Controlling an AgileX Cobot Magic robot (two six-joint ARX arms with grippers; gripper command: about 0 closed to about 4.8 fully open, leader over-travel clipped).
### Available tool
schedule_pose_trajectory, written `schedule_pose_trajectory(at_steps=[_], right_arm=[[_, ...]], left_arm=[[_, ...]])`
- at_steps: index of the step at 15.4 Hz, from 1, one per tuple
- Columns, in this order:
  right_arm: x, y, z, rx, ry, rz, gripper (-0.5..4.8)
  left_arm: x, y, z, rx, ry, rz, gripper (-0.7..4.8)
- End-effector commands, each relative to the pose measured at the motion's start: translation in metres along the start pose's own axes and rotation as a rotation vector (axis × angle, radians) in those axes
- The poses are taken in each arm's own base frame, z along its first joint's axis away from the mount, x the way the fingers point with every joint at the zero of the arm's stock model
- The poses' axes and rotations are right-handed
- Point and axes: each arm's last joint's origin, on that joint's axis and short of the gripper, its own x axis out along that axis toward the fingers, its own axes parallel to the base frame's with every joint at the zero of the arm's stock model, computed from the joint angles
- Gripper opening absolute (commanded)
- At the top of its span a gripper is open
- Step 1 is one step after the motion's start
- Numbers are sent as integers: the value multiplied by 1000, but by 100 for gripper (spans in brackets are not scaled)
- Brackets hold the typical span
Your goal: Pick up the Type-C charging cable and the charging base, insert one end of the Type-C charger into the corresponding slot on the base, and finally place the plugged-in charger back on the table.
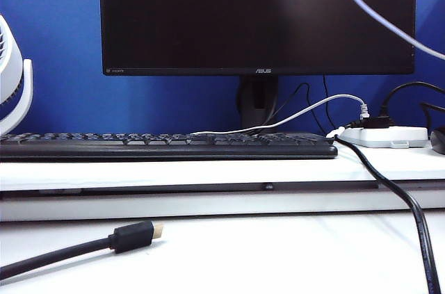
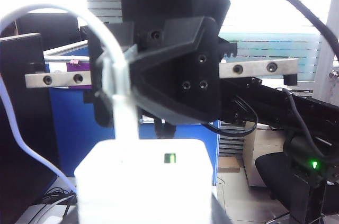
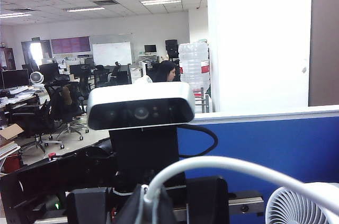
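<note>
Exterior view: white table (image 1: 278, 252) with monitor and keyboard; wrist views: raised left gripper (image 2: 132, 94) holds charging base (image 2: 145, 184); right gripper (image 3: 151, 208) pinches Type-C charging cable (image 3: 238, 167); open office beyond.

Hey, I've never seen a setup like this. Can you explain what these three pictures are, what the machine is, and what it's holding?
It is a robot with two arms, each ending in a two-finger gripper. One picture comes from a fixed camera facing the table. It shows a monitor, keyboard, fan, power strip and a loose black cable, but no arms. The other two come from cameras on the wrists, raised and facing each other. The left wrist view shows the white base up close, apparently held by the left gripper, which is hidden under it. Opposite, the right gripper pinches the white cable, whose plug meets the base's top. I cannot tell if it is fully in.
</note>
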Motion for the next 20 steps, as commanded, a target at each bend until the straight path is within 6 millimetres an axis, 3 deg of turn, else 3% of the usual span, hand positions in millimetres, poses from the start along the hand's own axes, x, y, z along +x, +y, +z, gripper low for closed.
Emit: schedule_pose_trajectory(at_steps=[1,5,15,19,20], right_arm=[[-4,-1,2,-6,8,-1,-1],[-6,-4,-7,-140,81,41,-1],[-8,-9,-24,77,175,-13,-1],[-9,-9,-27,45,197,-14,-1],[-10,-5,-22,21,181,-9,99]], left_arm=[[-1,-3,8,44,-38,-8,-6],[-2,-4,12,51,-65,-11,-6],[-3,-8,20,141,-109,-77,-6],[-3,-8,20,129,-109,-74,-6],[-2,-7,18,117,-100,-77,-6]])
